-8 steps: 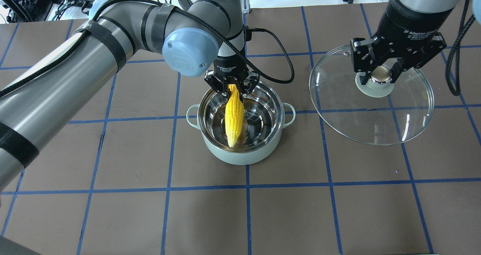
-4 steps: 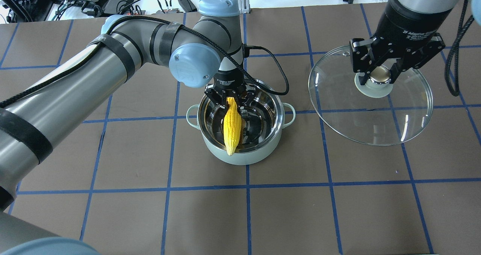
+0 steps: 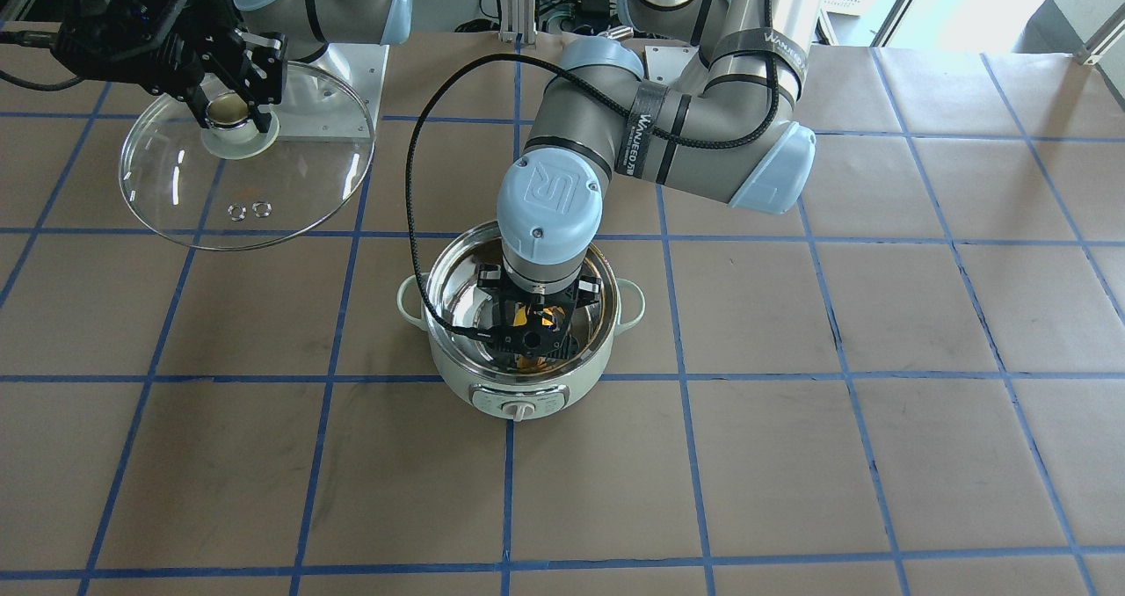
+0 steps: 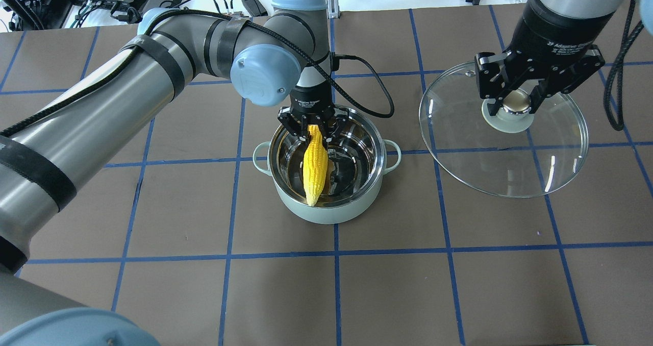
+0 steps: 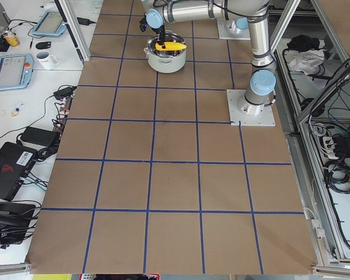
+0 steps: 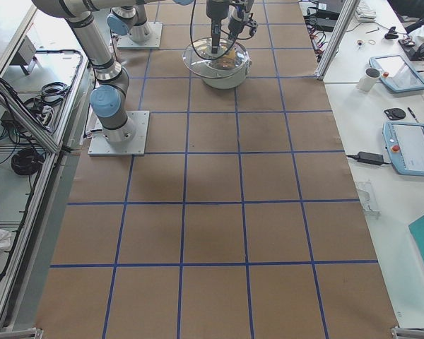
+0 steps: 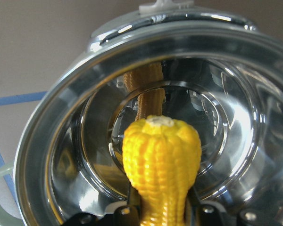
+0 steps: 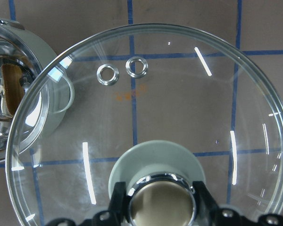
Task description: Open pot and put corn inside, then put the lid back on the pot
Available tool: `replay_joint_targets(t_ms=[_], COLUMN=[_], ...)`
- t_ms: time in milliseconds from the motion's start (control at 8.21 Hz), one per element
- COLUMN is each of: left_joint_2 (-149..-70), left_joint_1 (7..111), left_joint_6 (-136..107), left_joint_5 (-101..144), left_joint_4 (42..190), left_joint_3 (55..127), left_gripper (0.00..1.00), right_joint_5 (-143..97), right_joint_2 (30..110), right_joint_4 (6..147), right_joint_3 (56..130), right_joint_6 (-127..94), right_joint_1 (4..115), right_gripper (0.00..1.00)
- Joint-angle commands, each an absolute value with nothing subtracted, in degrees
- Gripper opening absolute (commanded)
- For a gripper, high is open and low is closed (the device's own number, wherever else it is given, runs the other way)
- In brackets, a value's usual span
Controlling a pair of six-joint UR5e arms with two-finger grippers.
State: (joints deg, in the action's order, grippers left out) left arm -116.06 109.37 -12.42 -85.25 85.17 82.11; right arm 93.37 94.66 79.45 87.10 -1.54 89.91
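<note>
The left gripper [image 4: 315, 130] is closed on the thick end of the corn [image 4: 315, 168] and is set just inside the rim of the pot [image 4: 331, 214], at the top of it in the overhead view. From that grip the corn slants across the open pot, and its pointed tip falls close to the opposite wall. Whether the tip touches the steel or sits above the rim cannot be told. In the left wrist view the shiny floor of the pot is seen beyond the corn, with a reflection of it, so the corn is judged not yet laid down.

On the robot's right of the pot, well apart from it, the right gripper [image 4: 515, 107] is clamped on the knob [image 4: 517, 101] of the lid [image 4: 510, 170]. The lid is held roughly level and appears lifted off the table [image 4: 459, 295].

The step in hand is judged to be the lowering and release of the corn. The corn spans nearly the pot's width. If it is let go while the tip is over the rim, it may be left propped against the wall or tipped out — and the lid could then not be seated. The gripper may also be knocked against the rim, so that the pot is shoved. If the lid is brought across before the left arm [image 4: 153, 80] is clear, glass and arm may be struck together.
</note>
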Motion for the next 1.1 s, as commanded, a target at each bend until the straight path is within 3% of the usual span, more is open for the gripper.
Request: replay_joint_targets(t_ms=[0, 609, 853, 974], left_joint_2=[-117.9, -118.6, -118.7, -118.7], left_joint_1=[109.3, 109.3, 109.3, 109.3], left_joint_6=[-12.5, -12.7, -12.9, -13.0], left_joint_5=[-85.2, -85.2, -85.0, -84.6], left_joint_4=[88.4, 86.9, 84.9, 84.9], left_joint_3=[77.5, 76.9, 77.1, 77.2], left_gripper=[0.00, 0.03, 0.32, 0.55], right_joint_5=[93.4, 93.3, 93.2, 93.2], right_joint_2=[94.7, 94.7, 94.7, 94.7], right_joint_4=[79.5, 79.5, 79.5, 79.5], right_joint_3=[87.1, 87.1, 87.1, 87.1], right_joint_6=[-1.4, -1.4, -1.4, -1.4], right_joint_1=[89.9, 89.9, 89.9, 89.9], right_gripper=[0.41, 0.41, 0.41, 0.41])
